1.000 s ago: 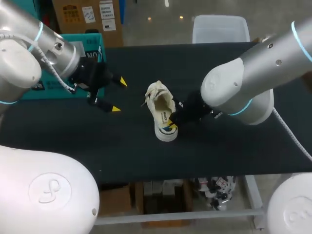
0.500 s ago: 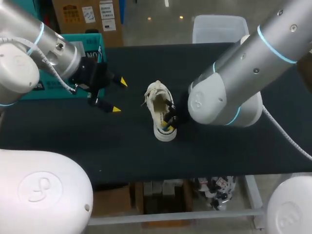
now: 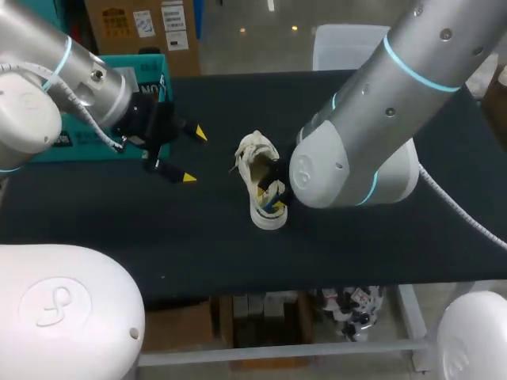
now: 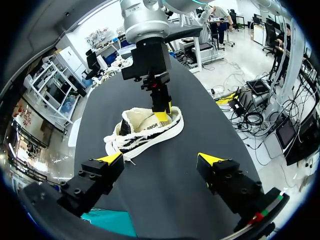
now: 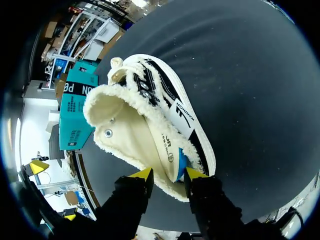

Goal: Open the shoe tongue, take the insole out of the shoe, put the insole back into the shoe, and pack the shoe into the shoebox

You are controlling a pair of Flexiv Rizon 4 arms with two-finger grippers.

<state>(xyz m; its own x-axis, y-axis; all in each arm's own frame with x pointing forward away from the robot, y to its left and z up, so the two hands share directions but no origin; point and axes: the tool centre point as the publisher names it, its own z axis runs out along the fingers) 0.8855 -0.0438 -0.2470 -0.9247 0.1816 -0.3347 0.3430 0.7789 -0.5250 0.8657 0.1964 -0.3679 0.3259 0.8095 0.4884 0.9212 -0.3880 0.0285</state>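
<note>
A white shoe [image 3: 257, 168] with black stripes and a fleecy lining stands mid-table, heel toward the front edge. My right gripper [image 3: 275, 194] is at that heel. In the right wrist view the shoe [image 5: 145, 120] gapes wide, and my right gripper [image 5: 168, 174] reaches into the heel opening, one tip on either side of the insole's blue heel end, fingers parted. The left wrist view shows the shoe [image 4: 145, 131] ahead with the right gripper [image 4: 161, 112] dipping into its heel. My left gripper [image 3: 194, 155] hangs open left of the shoe; its tips [image 4: 160, 159] hold nothing.
A teal shoebox [image 3: 150, 75] sits at the back left of the black table [image 3: 198, 237], behind my left arm; it also shows beyond the shoe as a teal box [image 5: 75, 107]. My right arm's bulky elbow hangs over the table right of the shoe.
My right arm has swung in over the shoe, its gripper shifting inside the heel opening with the fingers spreading apart. The left arm and shoe stayed put.
</note>
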